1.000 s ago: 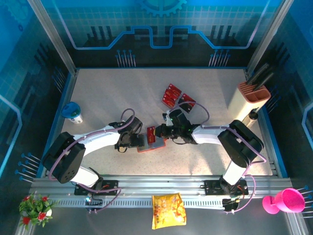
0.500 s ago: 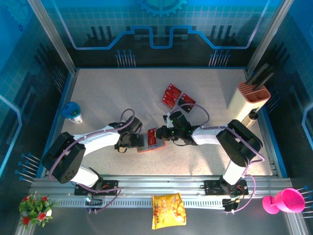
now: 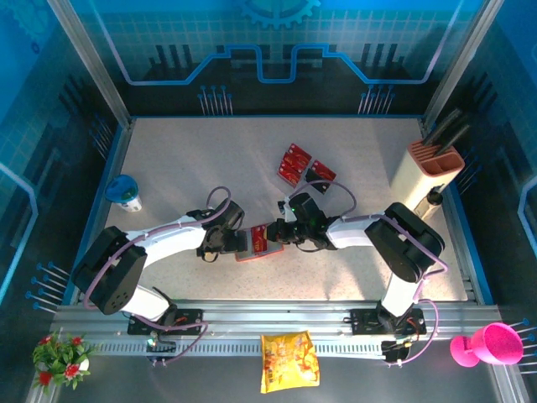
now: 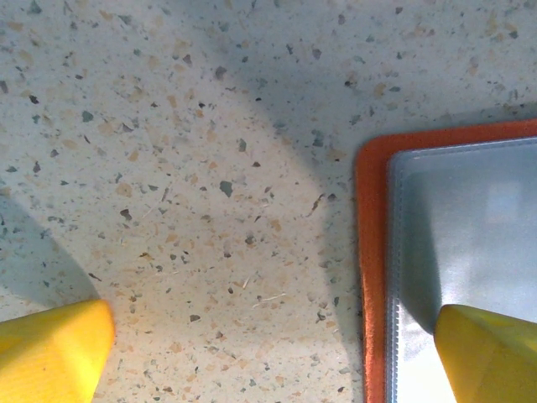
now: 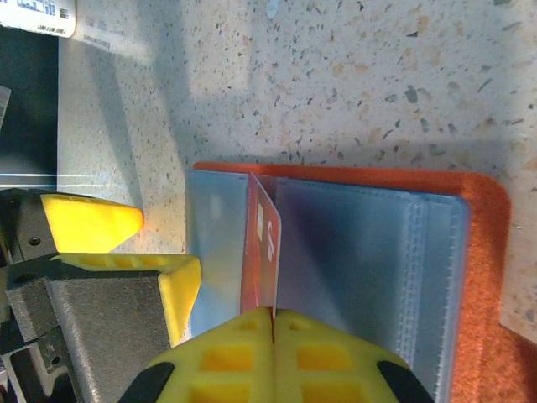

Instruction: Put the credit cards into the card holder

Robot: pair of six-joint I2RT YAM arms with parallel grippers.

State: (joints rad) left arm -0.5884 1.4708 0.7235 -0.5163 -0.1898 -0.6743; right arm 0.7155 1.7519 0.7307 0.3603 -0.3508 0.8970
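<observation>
— Was any writing made out?

— No word or number could be read in full. A white label bearing rows of fine dark print was seen at the top-left corner of the right wrist view, but the print was too small to be read.

— And on the credit card?

— White marks were seen on its red face. It was viewed nearly edge-on, so no letter could be told.

— From overhead?

— Red printing was noted on the yellow snack bag, blurred. Nothing was legible on the loose cards. A gear outline was drawn on the back panel, without text.
</observation>
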